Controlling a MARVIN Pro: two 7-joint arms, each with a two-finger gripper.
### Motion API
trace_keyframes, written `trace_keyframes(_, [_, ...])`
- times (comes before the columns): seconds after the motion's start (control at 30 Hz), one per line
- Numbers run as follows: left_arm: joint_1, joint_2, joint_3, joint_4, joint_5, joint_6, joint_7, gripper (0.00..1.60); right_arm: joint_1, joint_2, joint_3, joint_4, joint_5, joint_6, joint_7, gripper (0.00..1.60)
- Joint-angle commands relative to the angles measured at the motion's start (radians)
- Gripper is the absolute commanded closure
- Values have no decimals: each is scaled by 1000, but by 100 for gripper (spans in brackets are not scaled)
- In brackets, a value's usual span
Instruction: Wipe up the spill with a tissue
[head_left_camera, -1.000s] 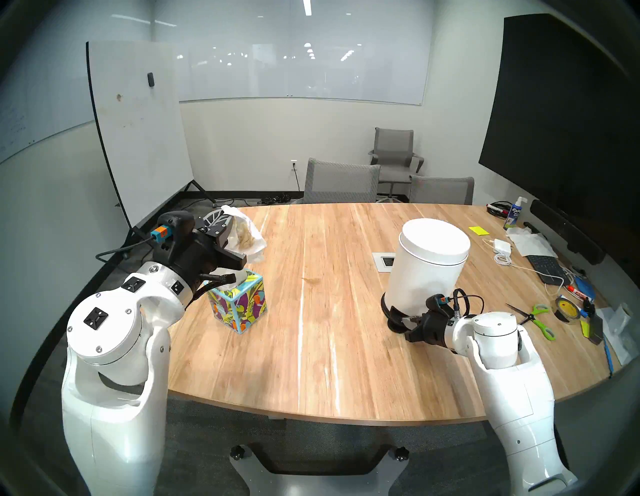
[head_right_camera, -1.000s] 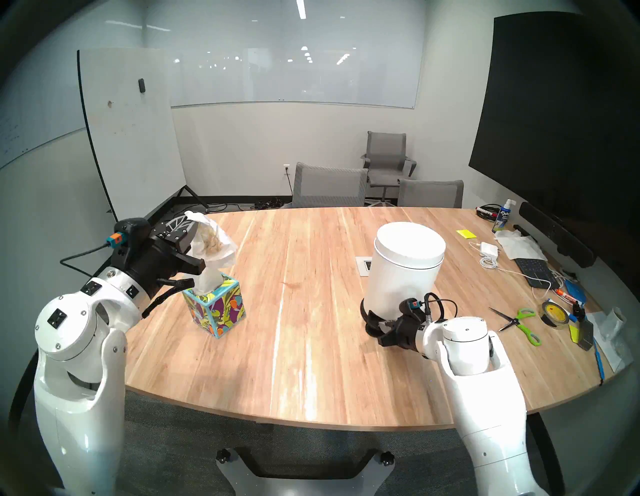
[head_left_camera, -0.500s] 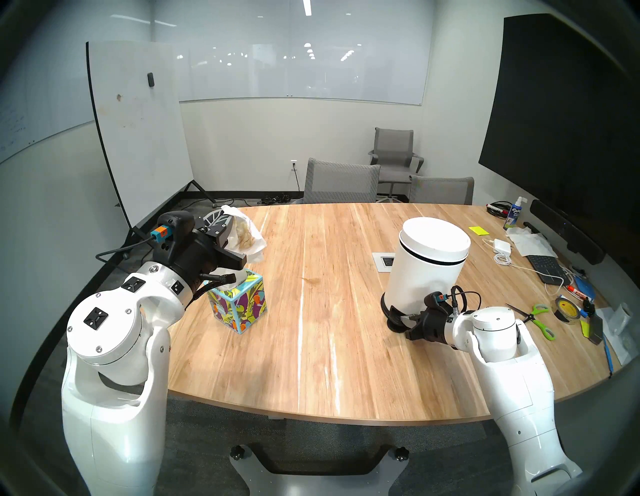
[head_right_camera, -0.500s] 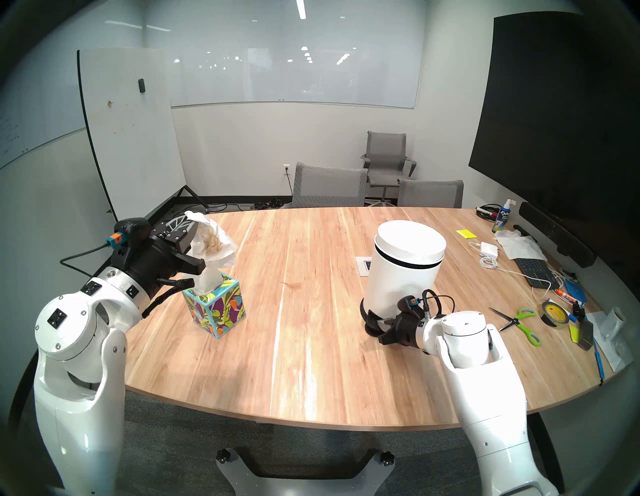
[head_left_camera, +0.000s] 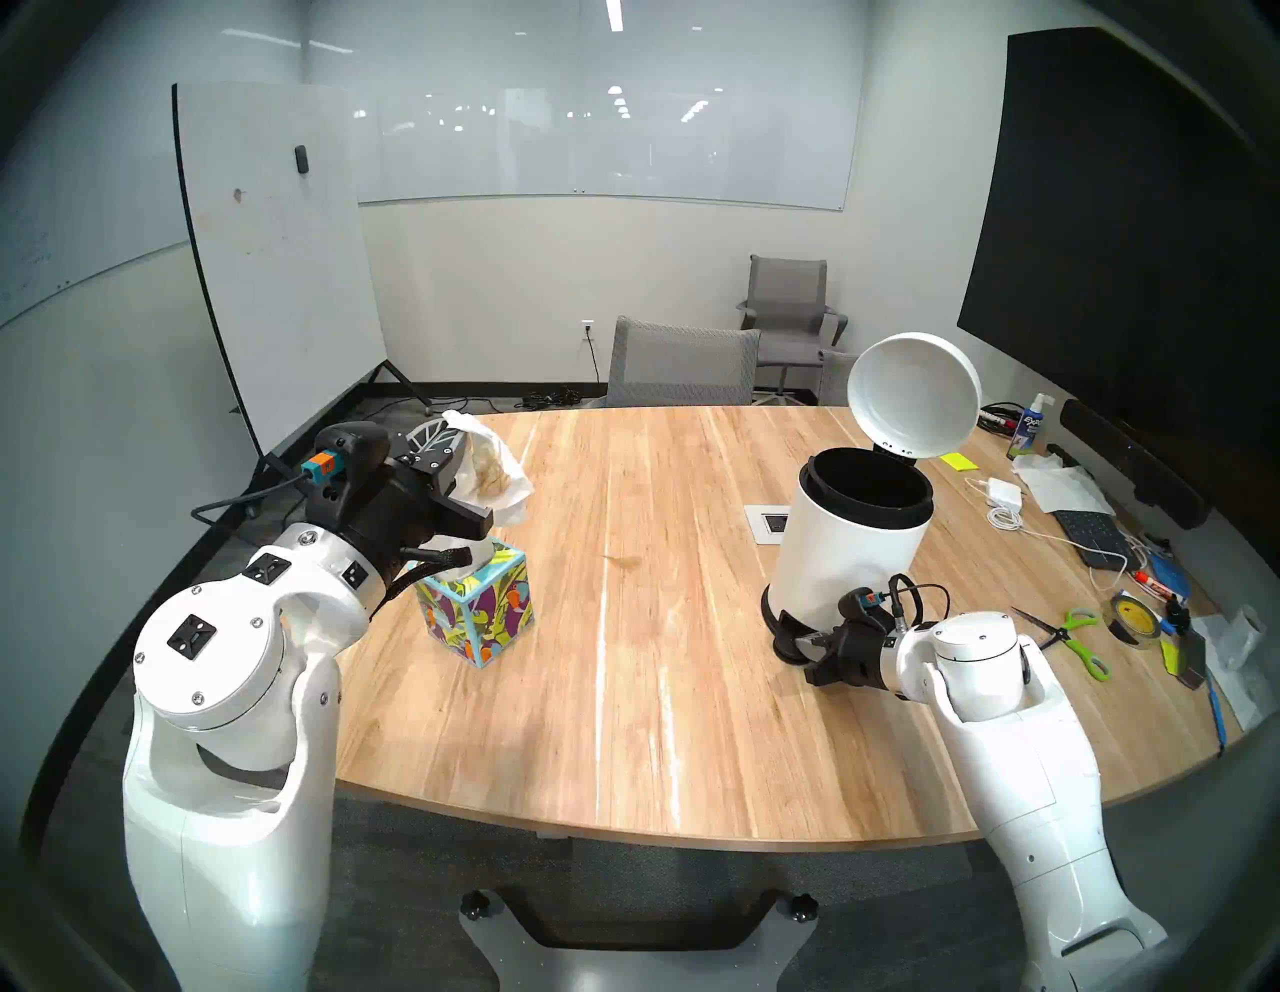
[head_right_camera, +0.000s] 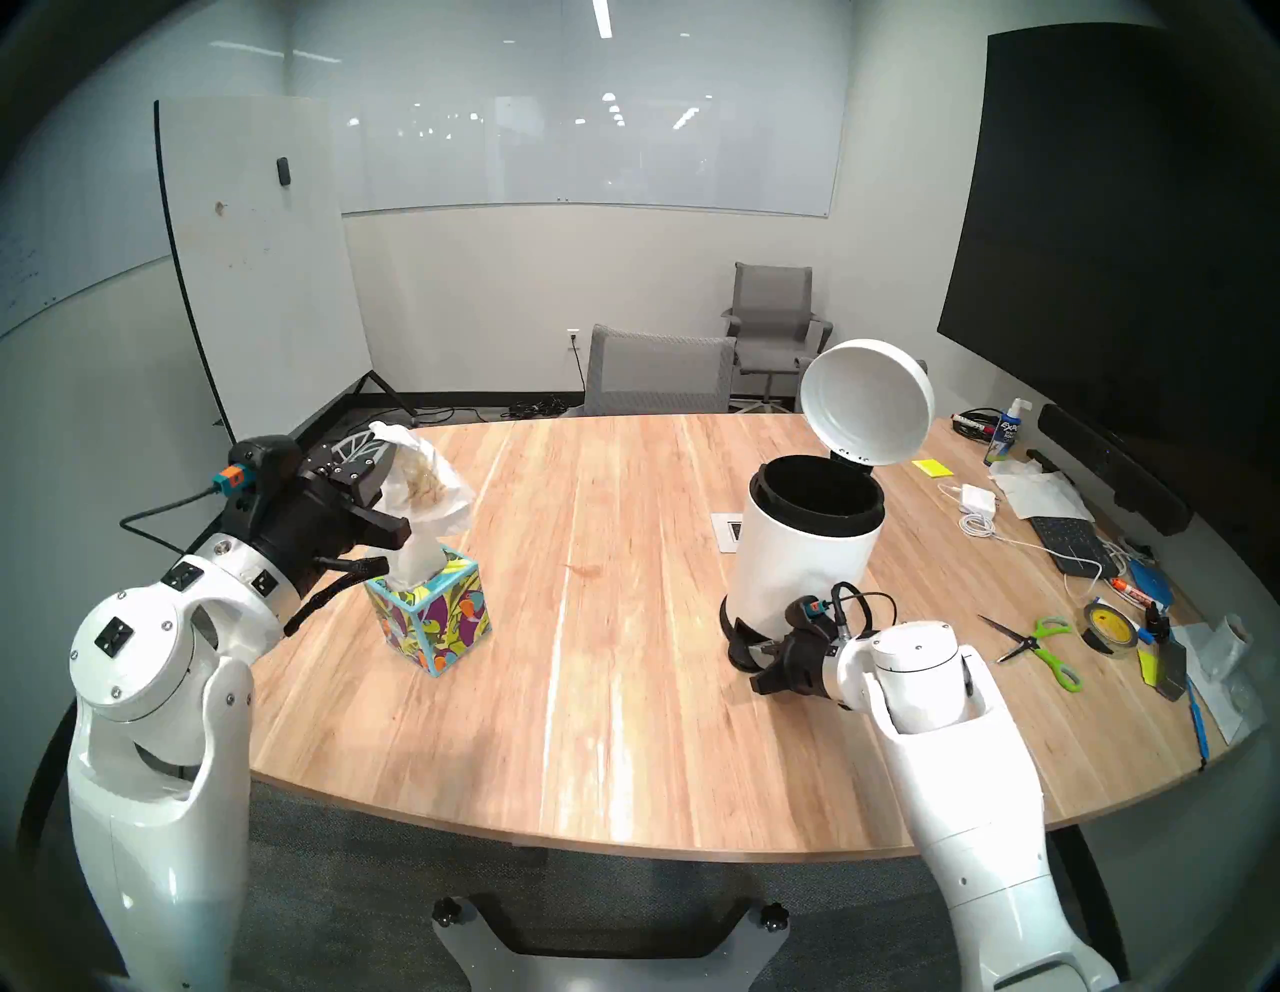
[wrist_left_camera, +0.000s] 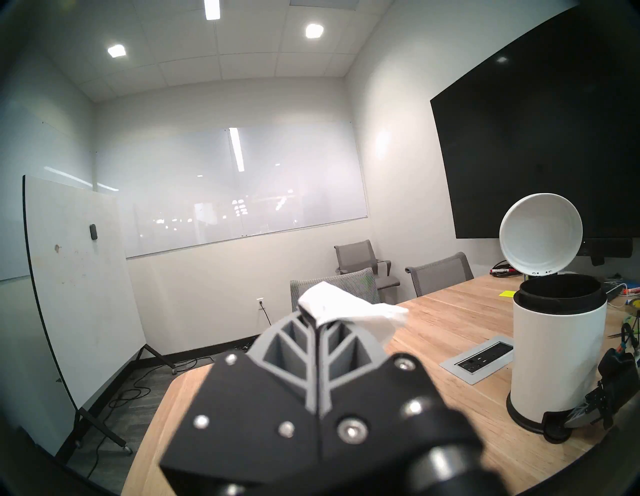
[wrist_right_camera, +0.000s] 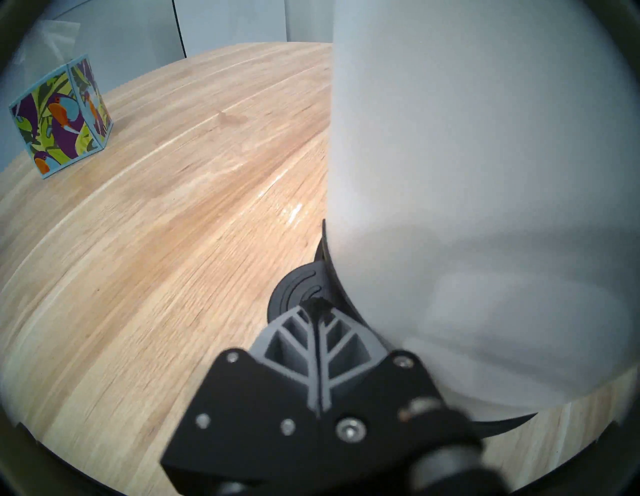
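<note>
Our left claw (head_left_camera: 460, 443) pinches the crumpled, brown-stained white tissue (head_left_camera: 493, 471) above the tabletop (head_left_camera: 623, 693); our right claw (wrist_right_camera: 317, 306), pressed together, holds down the white bin's black pedal (wrist_right_camera: 294, 287). Slipping off would drop the raised lid (head_left_camera: 914, 395).

White pedal bin (head_left_camera: 841, 547) upright on wooden bench (head_left_camera: 623, 727), lid (head_left_camera: 914, 395) swung up, black liner rim showing. Socket plate (head_left_camera: 767, 524) just left of bin. Leaf-print tissue box (head_left_camera: 478, 609) well left of bin. Green-handled scissors (head_left_camera: 1073, 634), tape roll (head_left_camera: 1129, 616) right of bin. Grey chairs (head_left_camera: 682, 364) beyond bin.
</note>
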Motion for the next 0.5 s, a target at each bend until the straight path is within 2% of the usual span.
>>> trace_keyframes(0.0, [0, 2, 3, -27, 2, -7, -2, 160, -10, -18, -20, 26, -1, -4, -1, 160])
trace_keyframes(0.47, [0, 4, 3, -27, 0, -7, 0, 160, -26, 10, -31, 15, -13, -16, 41, 160])
